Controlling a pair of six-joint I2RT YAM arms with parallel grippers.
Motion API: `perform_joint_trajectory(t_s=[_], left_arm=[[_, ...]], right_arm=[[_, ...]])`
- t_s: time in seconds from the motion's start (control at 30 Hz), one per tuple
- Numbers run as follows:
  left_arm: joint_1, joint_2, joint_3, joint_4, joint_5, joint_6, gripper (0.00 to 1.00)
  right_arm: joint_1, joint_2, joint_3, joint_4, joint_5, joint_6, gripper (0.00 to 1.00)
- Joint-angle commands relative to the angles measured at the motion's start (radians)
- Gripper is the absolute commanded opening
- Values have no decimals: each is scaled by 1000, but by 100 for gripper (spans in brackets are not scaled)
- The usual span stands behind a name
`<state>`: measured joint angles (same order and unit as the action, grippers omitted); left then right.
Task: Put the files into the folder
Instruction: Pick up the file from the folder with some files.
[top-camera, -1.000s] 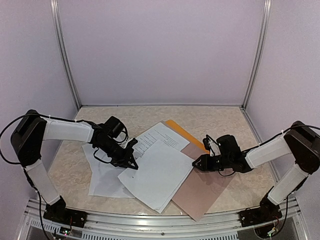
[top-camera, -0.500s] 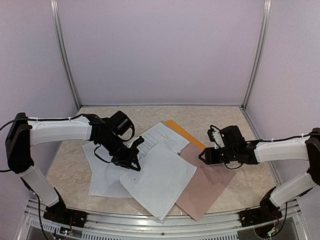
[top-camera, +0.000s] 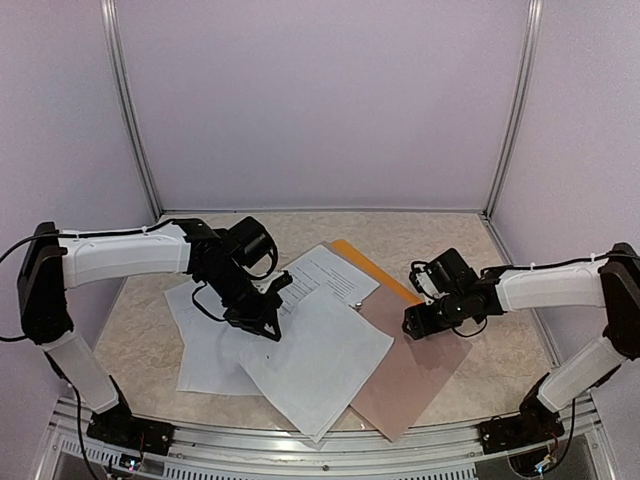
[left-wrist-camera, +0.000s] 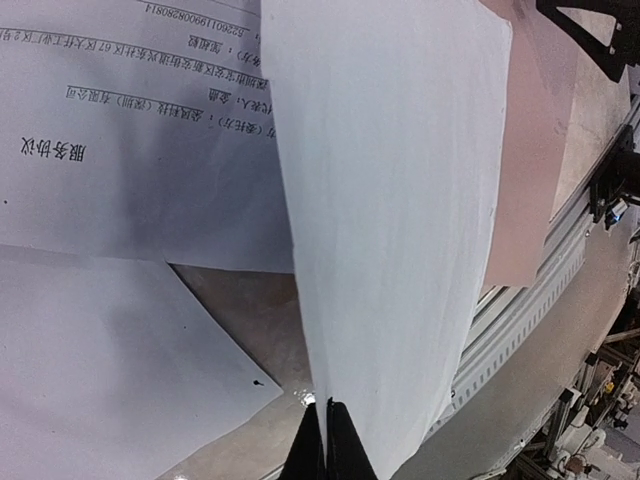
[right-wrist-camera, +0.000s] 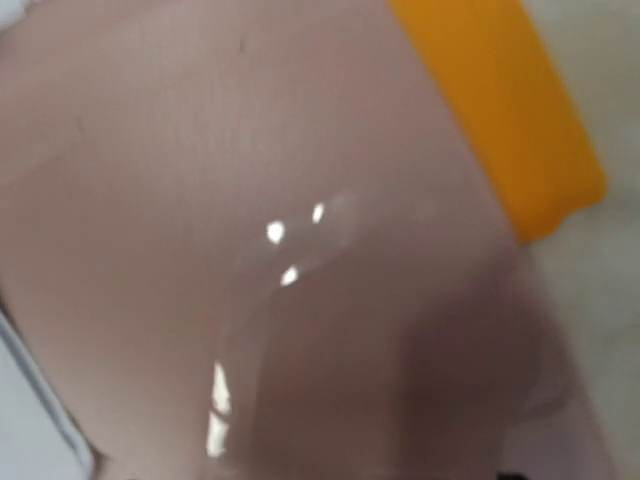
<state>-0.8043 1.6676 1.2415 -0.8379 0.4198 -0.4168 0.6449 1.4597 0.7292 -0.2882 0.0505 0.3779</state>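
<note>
Looking down from the top camera, the files (top-camera: 300, 330) lie fanned across the middle of the table (top-camera: 450, 235). None is in the folder (top-camera: 372, 266), which shows as a pinkish-brown cover with an orange strip right of centre, tucked partly under the sheets. The left arm reaches in from the left edge with its elbow out and its wrist turned down. The left gripper (top-camera: 268, 325) is pinched on the left corner of the top sheet (top-camera: 320, 360) — a corner hold that would let one page be lifted or dragged clear of the others. The right arm stretches low from the right edge, and the right gripper (top-camera: 415, 322) hangs just over the folder's upper edge, probably to open its cover. From here I cannot tell how wide its jaws stand.

At the left wrist, the left gripper (left-wrist-camera: 325, 445) sits at the bottom centre with its fingers pressed together on the edge of the top sheet (left-wrist-camera: 390, 200). That sheet rises away as a bare white face, above the printed sheet (left-wrist-camera: 130, 130) at upper left and the folder (left-wrist-camera: 530, 150) at right.

At the right wrist, the folder's glossy cover (right-wrist-camera: 250, 250) fills the frame and its edge (right-wrist-camera: 500, 110) shows orange at upper right — no fingers appear, so that gripper's opening stays unsettled.
</note>
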Motion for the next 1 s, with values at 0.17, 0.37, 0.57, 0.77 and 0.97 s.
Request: perform_joint_trajectory(t_s=[0.17,0.37,0.57,0.77,0.97], left_arm=[[-9,46,47,-39,-13,32,0],[-10,50,49,-41,-16,35,0],[-15,61,52,-42,-21,36,0],[-17,63,53,-37,-20,36,0],[-18,60,54,-41,-21,33,0]], right_arm=[[22,126,37,-88,15,-69,70],[22,141,20,-89,-3,-74,67],[29,110,1,-62,-48,-71,72],[50,116,-16,-71,-31,-61,73],[60,134,-29,-100,29,-48,60]])
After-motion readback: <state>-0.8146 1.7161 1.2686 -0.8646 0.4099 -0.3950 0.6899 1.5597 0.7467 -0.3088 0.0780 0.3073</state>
